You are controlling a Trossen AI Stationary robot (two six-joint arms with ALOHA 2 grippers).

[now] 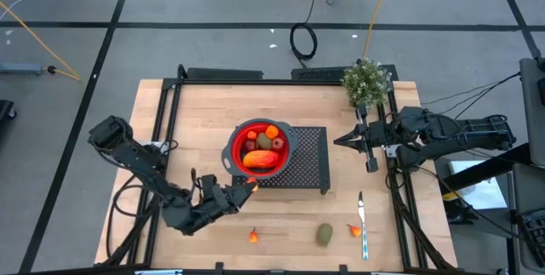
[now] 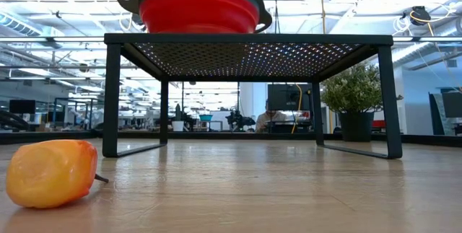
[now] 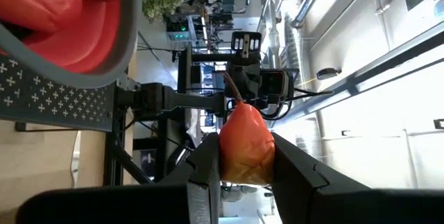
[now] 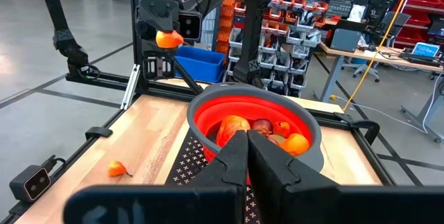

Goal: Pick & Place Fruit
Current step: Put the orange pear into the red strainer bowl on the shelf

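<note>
Looking down, high view: left gripper (image 1: 247,187) clamped on small orange fruit (image 1: 252,186), just beside red bowl (image 1: 232,149) on black rack (image 1: 311,169). Bowl holds several fruits. Three pieces lie loose on table (image 1: 196,122): two orange bits, brownish-green oval (image 1: 324,234). Right gripper (image 1: 340,139) shut, empty, beside rack. Low view: yellow-orange fruit (image 2: 50,173) on tabletop. Left wrist view: fingers (image 3: 205,170) pinch orange fruit.

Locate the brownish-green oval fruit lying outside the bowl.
High view: brownish-green oval lies on the table's near edge, right of centre, between two small orange pieces.
</note>
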